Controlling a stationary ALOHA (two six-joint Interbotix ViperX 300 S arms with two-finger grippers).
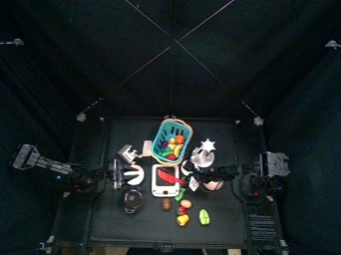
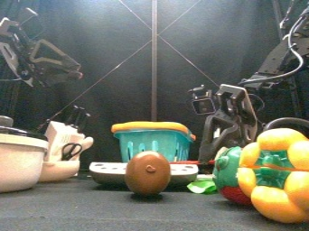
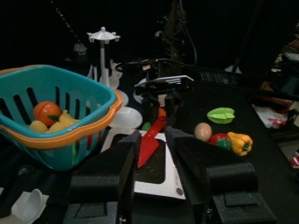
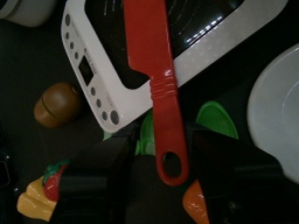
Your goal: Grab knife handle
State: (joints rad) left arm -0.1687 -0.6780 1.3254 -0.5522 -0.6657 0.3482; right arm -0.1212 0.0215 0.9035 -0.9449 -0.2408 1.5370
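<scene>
The red knife (image 4: 156, 83) lies across the board (image 4: 111, 87) near the counter's middle, its handle overhanging, easy to pinch. The right gripper (image 4: 163, 179) hovers spread over that handle; the left gripper (image 3: 152, 166), also spread, waits nearby.

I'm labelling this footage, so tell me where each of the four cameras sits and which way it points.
Top view: high overhead, looking straight down at the table; both arms enter from the sides.
Front view: at the table's front edge, looking level across past the teal basket; arms hang behind.
Left wrist view: on the left arm, facing the red knife; left gripper open.
Right wrist view: on the right arm, close above the knife's handle; right gripper open.
Shared: both wrist views show the knife on the cutting board.
</scene>
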